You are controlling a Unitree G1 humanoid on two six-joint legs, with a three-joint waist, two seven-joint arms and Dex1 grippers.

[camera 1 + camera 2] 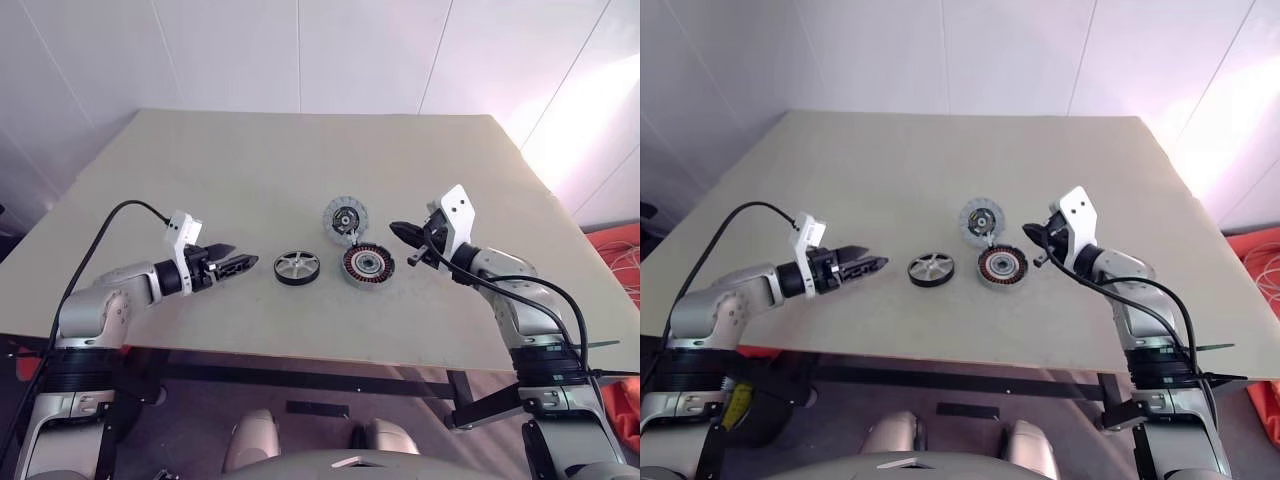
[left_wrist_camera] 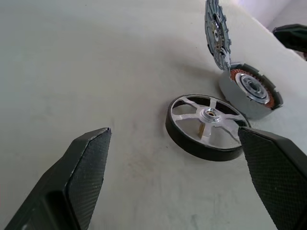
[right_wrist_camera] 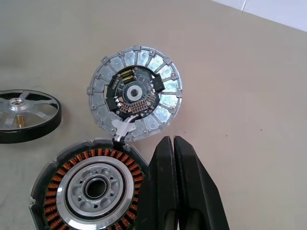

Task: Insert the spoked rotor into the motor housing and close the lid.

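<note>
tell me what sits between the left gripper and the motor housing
The spoked rotor lies flat on the table between the open left gripper and the motor housing, as the left eye view shows.

plain beige table [image 1: 250, 170] with a bare matte top, white panelled wall [image 1: 300, 50] right behind it, bit of orange stuff [image 1: 615, 245] on the floor off to the right
</note>
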